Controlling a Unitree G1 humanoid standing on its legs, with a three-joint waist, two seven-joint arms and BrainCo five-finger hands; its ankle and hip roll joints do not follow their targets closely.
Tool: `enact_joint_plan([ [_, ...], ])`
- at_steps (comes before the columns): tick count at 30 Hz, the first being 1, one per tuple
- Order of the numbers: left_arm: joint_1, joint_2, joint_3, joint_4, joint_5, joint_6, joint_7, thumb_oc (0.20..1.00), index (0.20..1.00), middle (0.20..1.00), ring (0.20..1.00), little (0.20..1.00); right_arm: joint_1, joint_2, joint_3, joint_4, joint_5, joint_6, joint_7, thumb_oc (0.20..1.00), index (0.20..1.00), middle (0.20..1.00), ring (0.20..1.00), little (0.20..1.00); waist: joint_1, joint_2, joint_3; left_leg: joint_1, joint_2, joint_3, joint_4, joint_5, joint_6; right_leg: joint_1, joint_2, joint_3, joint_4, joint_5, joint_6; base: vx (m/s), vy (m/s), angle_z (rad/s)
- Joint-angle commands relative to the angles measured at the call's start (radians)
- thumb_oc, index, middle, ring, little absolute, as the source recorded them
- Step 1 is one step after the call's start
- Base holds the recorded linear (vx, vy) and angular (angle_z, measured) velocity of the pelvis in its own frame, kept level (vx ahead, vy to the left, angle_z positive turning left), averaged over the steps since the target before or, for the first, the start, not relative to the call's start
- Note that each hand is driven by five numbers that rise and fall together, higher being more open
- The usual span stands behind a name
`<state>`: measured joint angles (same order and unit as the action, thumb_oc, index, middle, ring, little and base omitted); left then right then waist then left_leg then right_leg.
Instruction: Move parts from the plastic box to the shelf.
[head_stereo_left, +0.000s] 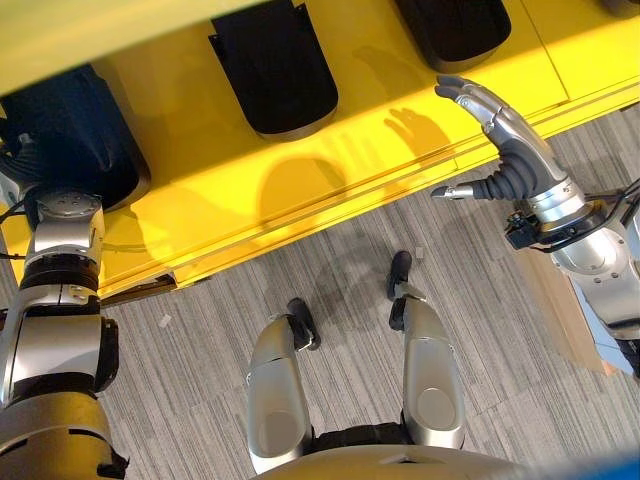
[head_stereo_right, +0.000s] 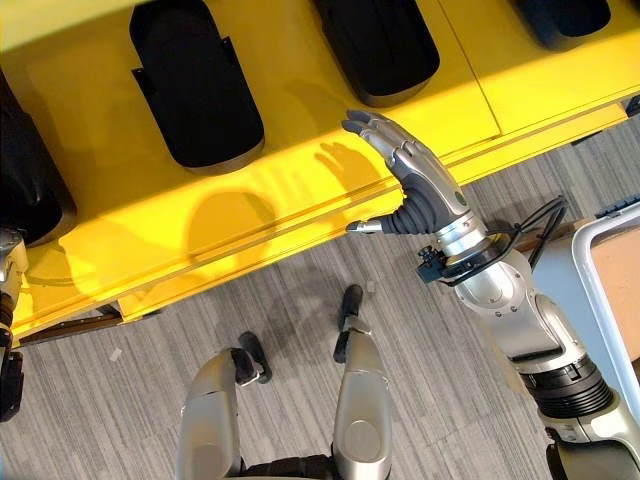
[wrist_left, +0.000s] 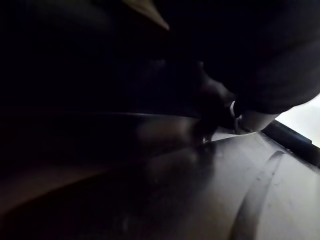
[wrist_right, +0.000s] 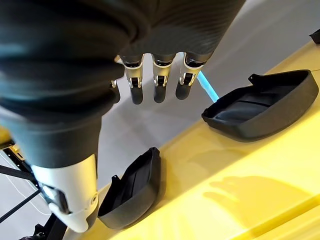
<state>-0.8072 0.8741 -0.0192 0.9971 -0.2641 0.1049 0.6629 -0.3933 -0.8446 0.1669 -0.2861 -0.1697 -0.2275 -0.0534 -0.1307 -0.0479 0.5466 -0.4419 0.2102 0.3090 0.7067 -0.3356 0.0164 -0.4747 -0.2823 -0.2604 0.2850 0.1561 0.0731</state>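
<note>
A yellow shelf (head_stereo_left: 330, 170) runs across the far side and bears several black moulded parts. One part (head_stereo_left: 275, 70) lies in the middle, another (head_stereo_left: 455, 30) further right, and a third (head_stereo_left: 80, 130) at the far left. My right hand (head_stereo_right: 415, 170) hovers open and empty over the shelf's front edge, fingers straight, thumb out; its shadow falls on the yellow surface. In the right wrist view its fingers (wrist_right: 159, 80) point past two black parts (wrist_right: 260, 112) (wrist_right: 135, 187). My left arm (head_stereo_left: 62, 240) reaches to the far-left part, where the hand is hidden in the dark.
Grey carpet (head_stereo_left: 200, 350) lies in front of the shelf, with a small white scrap (head_stereo_left: 165, 321) on it. A white-rimmed container with a tan inside (head_stereo_right: 610, 260) stands at the right, close to my right arm.
</note>
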Motion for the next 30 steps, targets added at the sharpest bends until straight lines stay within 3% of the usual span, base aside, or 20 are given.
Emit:
enact_joint_plan([
  [1,-0.03,0.081,-0.003,0.003,0.006,-0.019,0.035,0.2,0.2,0.2,0.2,0.2,-0.007,-0.059,-0.077,-0.058,0.024,-0.06,-0.04,1.0,1.0,1.0,1.0,1.0,0.007,-0.006,-0.027,0.078,-0.003,0.05,-0.147,0.074,-0.034,0.051,-0.072,0.079,0.151,-0.128,0.107,0.0,0.0,0.0],
  [10,-0.05,0.114,-0.035,0.024,0.054,-0.005,0.023,0.2,0.2,0.2,0.2,0.2,-0.004,-0.078,-0.064,-0.053,0.028,-0.064,-0.05,1.0,1.0,1.0,1.0,1.0,0.006,-0.006,-0.027,0.069,-0.01,0.051,-0.15,0.072,-0.029,0.039,-0.077,0.082,0.144,-0.11,0.109,0.01,0.014,0.0],
  [16,-0.044,0.121,-0.041,0.016,0.011,0.003,0.004,0.2,0.2,0.2,0.2,0.2,0.002,-0.093,-0.06,-0.052,0.031,-0.065,-0.063,1.0,1.0,1.0,1.0,1.0,0.009,-0.002,-0.027,0.069,-0.02,0.047,-0.142,0.061,-0.022,0.038,-0.077,0.083,0.149,-0.111,0.108,0.01,0.0,0.0],
  [17,-0.042,0.119,-0.04,0.016,0.016,0.006,0.001,0.332,0.332,0.332,0.332,0.332,0.001,-0.093,-0.06,-0.052,0.032,-0.065,-0.062,1.0,1.0,1.0,1.0,1.0,0.009,-0.002,-0.027,0.07,-0.022,0.046,-0.141,0.06,-0.021,0.04,-0.077,0.083,0.149,-0.111,0.108,0.03,-0.002,0.01],
  [18,-0.036,0.118,-0.038,0.014,0.029,0.014,0.004,1.0,1.0,1.0,1.0,1.0,0.003,-0.093,-0.061,-0.053,0.032,-0.067,-0.062,1.0,1.0,1.0,1.0,1.0,0.01,-0.002,-0.027,0.07,-0.023,0.045,-0.14,0.058,-0.02,0.04,-0.076,0.083,0.149,-0.112,0.108,0.0,0.0,0.0],
  [30,-0.035,0.134,-0.051,-0.005,0.056,0.034,0.061,1.0,1.0,1.0,1.0,1.0,0.023,-0.094,-0.056,-0.047,0.034,-0.081,-0.07,1.0,1.0,1.0,1.0,1.0,0.009,0.004,-0.027,0.087,-0.035,0.044,-0.16,0.065,-0.018,0.049,-0.076,0.084,0.145,-0.106,0.109,0.0,-0.002,-0.01],
])
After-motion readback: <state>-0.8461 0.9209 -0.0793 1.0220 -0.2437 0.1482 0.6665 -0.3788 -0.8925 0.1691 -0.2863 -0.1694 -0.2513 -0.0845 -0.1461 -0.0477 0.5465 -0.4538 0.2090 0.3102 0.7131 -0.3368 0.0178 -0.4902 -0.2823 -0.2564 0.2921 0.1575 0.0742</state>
